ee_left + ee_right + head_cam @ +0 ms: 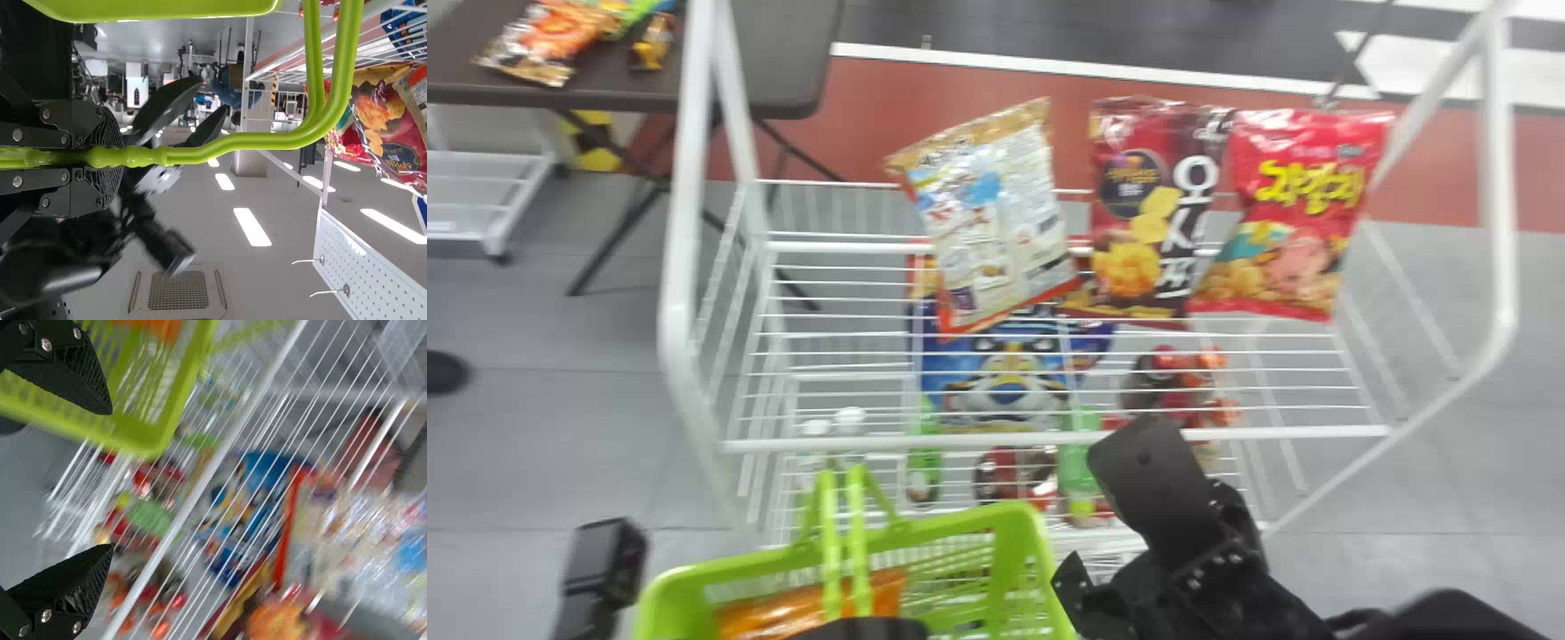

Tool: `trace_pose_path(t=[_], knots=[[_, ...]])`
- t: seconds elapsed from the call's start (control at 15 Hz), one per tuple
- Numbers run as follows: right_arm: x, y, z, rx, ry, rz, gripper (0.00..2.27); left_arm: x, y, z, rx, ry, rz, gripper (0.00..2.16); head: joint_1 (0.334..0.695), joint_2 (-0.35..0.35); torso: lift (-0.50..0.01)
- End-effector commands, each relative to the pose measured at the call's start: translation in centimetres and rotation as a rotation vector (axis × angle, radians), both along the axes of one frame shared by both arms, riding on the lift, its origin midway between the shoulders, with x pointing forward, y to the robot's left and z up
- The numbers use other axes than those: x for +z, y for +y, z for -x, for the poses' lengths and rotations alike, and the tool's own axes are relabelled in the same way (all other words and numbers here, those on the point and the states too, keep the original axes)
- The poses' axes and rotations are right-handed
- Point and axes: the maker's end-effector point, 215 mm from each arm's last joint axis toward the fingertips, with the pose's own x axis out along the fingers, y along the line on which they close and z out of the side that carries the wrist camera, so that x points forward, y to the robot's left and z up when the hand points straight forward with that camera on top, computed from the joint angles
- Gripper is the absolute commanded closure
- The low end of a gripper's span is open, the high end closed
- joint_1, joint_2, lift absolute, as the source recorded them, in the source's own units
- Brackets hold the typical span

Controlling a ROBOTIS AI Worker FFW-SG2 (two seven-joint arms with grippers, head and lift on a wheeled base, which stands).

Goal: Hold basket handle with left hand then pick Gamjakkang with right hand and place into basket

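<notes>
Right gripper (1089, 511) foremost, the robot had its two black fingers spread wide with nothing between them, just on the near side of the rack (1049, 438) and right of its middle. The holding half of the job was done: in front of the rack, toward its left, the left gripper (120, 157) was clamped firmly round the green handle (267, 140) of the basket (1021, 524). One orange bag (774, 613) lay in the basket, and it seemed to be the one wanted. The Gamjakkang (996, 222), as far as I could judge, was not the pale bag with its back turned, leaning on the rack's upper shelf; I could not be certain of that. On the rack, to its right, stood a dark red bag (1138, 213) and, beyond that, a bright red bag (1298, 213). So the pick was already made, and everything after it was done: closing on the bag, lifting it clear of the rack and lowering it into the basket.
</notes>
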Motion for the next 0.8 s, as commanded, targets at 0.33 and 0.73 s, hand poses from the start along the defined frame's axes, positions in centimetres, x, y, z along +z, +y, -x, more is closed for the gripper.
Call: trace_pose_path(t=[0.33, 0.73], knots=[[4.8, -2.5, -12.4, -0.064, -0.528, -0.364, 0.11, -0.6, 0.4, 0.5, 0.007, 0.032, 0.012, 2.15, 0.695, -0.303, -0.017], [5.1, -5.7, -12.5, -0.091, -0.749, -0.441, 0.11, -1.1, 0.8, 1.1, 0.022, 0.061, 0.027, 2.15, 0.695, -0.298, -0.017]])
